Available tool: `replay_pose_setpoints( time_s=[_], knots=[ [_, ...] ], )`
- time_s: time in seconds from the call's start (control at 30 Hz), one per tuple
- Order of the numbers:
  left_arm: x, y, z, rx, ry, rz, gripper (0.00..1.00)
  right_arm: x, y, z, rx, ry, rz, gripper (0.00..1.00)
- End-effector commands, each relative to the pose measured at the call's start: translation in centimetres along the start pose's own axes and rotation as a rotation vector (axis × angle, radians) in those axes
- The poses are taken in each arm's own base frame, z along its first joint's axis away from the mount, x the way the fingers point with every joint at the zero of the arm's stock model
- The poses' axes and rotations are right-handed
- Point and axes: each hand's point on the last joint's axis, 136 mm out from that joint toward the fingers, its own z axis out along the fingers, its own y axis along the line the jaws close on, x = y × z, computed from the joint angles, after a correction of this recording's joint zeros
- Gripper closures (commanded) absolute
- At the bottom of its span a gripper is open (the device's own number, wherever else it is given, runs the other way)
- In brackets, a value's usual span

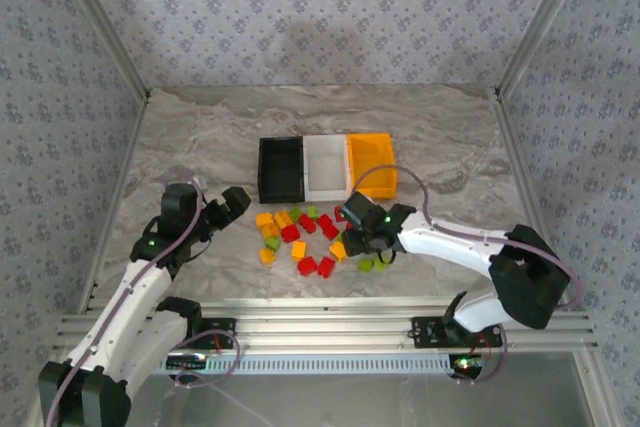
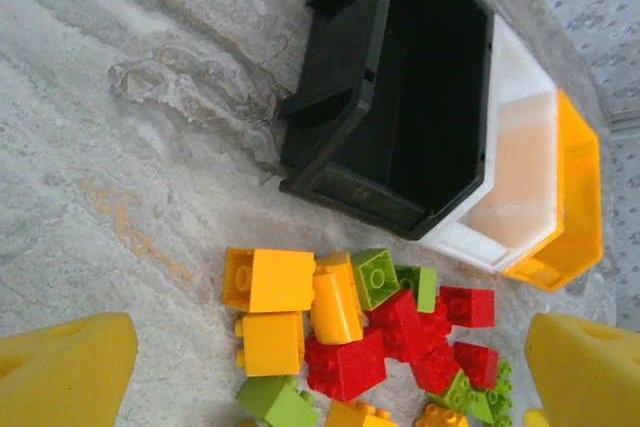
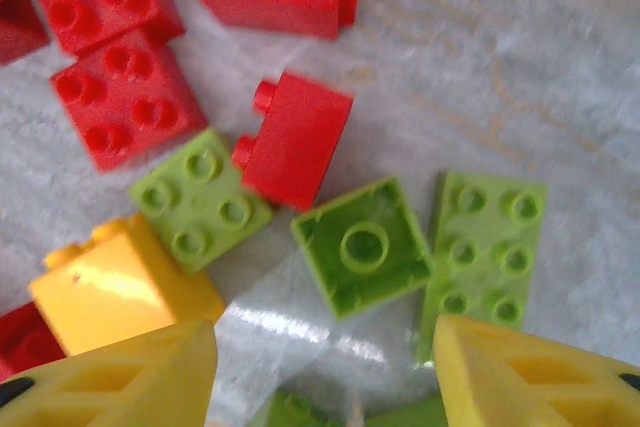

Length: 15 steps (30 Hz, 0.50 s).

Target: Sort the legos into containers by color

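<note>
Three small open-topped bins stand touching in a row at mid-counter: the black plastic bin (image 1: 281,168) on the left, the white plastic bin (image 1: 326,165) in the middle, the orange-yellow plastic bin (image 1: 371,162) on the right. Just in front of them, the small red, orange-yellow and light green plastic building bricks (image 1: 305,239) lie loosely scattered on the counter. Up close, one light green brick (image 3: 363,244) lies flipped, hollow underside up. Right beside it is a studs-up green brick (image 3: 487,247), and a red brick (image 3: 293,139) rests on its side.

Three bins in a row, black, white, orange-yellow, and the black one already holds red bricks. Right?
Not quite. The left wrist view shows the black bin empty; the red bricks lie on the table before it. The row order is as stated.
</note>
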Motion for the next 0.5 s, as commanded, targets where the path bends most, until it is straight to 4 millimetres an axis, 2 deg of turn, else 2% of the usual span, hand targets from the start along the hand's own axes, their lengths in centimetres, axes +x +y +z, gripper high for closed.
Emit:
replay_pose_setpoints(
  time_s=[0.0,0.23,0.47],
  knots=[
    [0.0,-0.9,-0.3,0.016,0.019,0.034,0.00,-0.7,-1.6,0.5,0.076,0.044,-0.074,0.42],
    [0.2,-0.5,0.2,0.000,0.034,0.032,0.00,-1.0,-3.3,1.3,0.162,0.112,-0.138,0.46],
    [0.0,-0.6,0.5,-0.009,0.047,0.041,0.00,-1.8,-2.2,1.7,0.146,0.110,-0.191,0.43]
  ],
)
